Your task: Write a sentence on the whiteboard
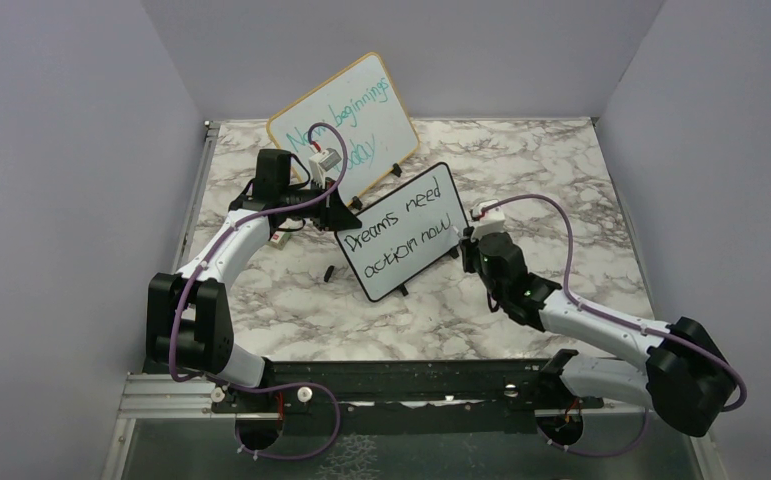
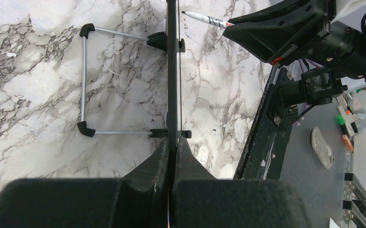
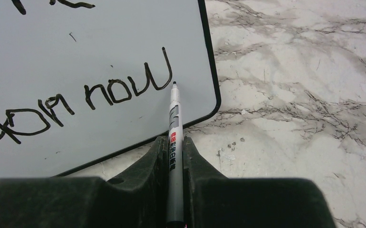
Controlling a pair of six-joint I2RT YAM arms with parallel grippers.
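Marbled surface (image 1: 561, 170) fills the overhead view, and standing at its upper middle is the larger wood-framed board (image 1: 381, 120) with its teal handwriting. Just below it and a little to the right, dead centre of the frame, stands the whiteboard (image 1: 403, 230), turned on a diagonal and propped on a wire stand (image 2: 83, 85) with little black feet. In comes the left arm (image 1: 223, 250) from the lower left, and its jaws are squeezed fully shut on the board's thin black edge; in the left wrist view that edge (image 2: 172, 71) runs straight up the middle of the picture from between them. The right arm (image 1: 601, 320) reaches in from the lower right, its jaws closed tight around a marker (image 3: 174, 118) that points up the frame. The sentence (image 1: 386, 255) sits on the white face in two black lines, "Dreams need" over "action now". In the right wrist view the marker's tip is just beside the last stroke of the "w", close to the board's lower right corner; whether it touches the face, I cannot tell. A small dark object (image 1: 330, 272) lies on the marble just left of the board's lower corner.
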